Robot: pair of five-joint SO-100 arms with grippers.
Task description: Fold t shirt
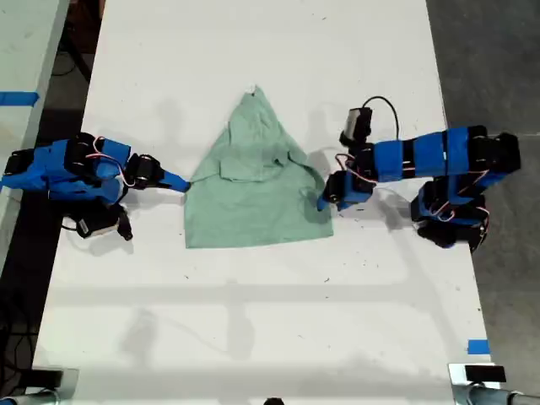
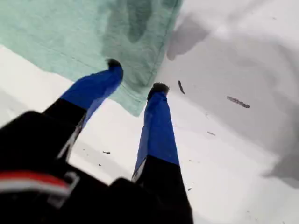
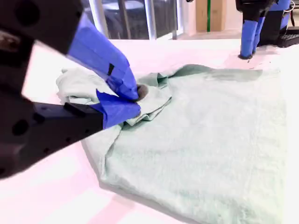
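**Kid:** Mint-green and soft, is that pale cloth t shirt (image 1: 253, 194) folded yet?

**Robot:** Not yet. It lies mostly flat in the middle of the plain white table (image 1: 253, 321), with its wide hem toward the bottom of the exterior view. Only its top part is tucked in to a point. I think I am still taking hold for a fold.

**Kid:** What are your tools doing?

**Robot:** My second tool (image 3: 137, 100) looks pinched shut on a bunched bit of cloth at the shirt's side, on the exterior view's left. My first tool (image 2: 135, 77) is wide. One tip rests on the cloth and the other sits just off the edge, near the hem corner on the exterior view's right.

**Kid:** So what comes next?

**Robot:** I think the first tool must close on that edge. Then both should lift together and evenly, or the shirt may go crooked.
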